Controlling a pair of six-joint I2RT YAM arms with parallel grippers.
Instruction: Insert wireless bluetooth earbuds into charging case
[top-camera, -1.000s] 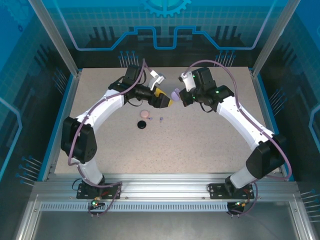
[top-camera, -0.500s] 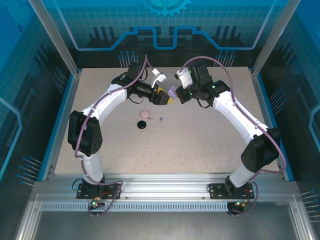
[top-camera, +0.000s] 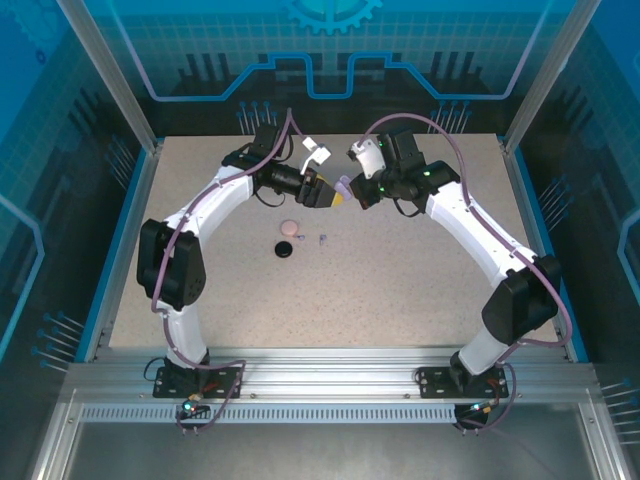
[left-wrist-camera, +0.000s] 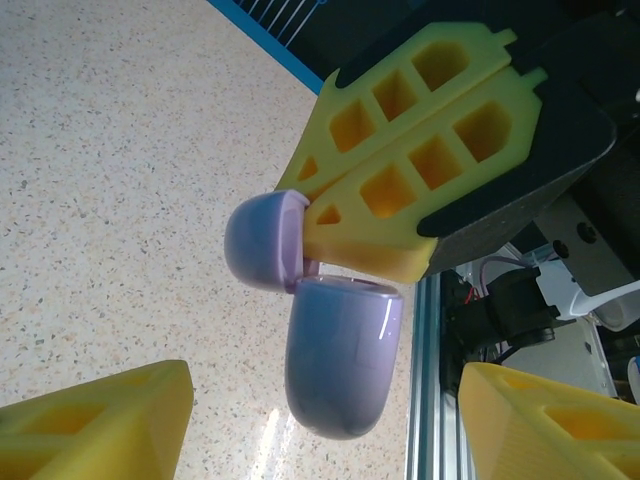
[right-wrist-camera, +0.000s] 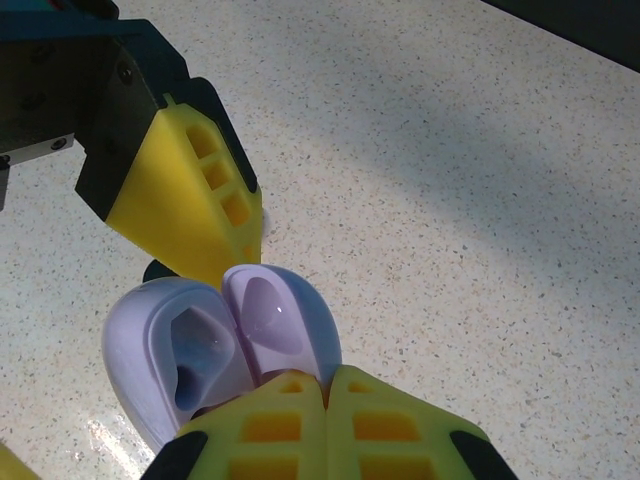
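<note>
we see the right end effector (right-wrist-camera: 325, 385) clamped on the open lavender case (right-wrist-camera: 215, 345) by its hinge, up off the surface (right-wrist-camera: 450, 150) | we can't tell what's in its wells | left end effector (left-wrist-camera: 325, 400) fingers apart either side of it | a tiny lavender earbud (top-camera: 322, 239) lies on the surface near the pink case (top-camera: 291, 227) and black case (top-camera: 285, 247)

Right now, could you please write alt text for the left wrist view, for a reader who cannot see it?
The right gripper, fingers shut, holds an open lavender case where lid and body meet, over the speckled table. The left gripper has its yellow fingertips apart in the lower corners, either side of the case, not touching it.
</note>
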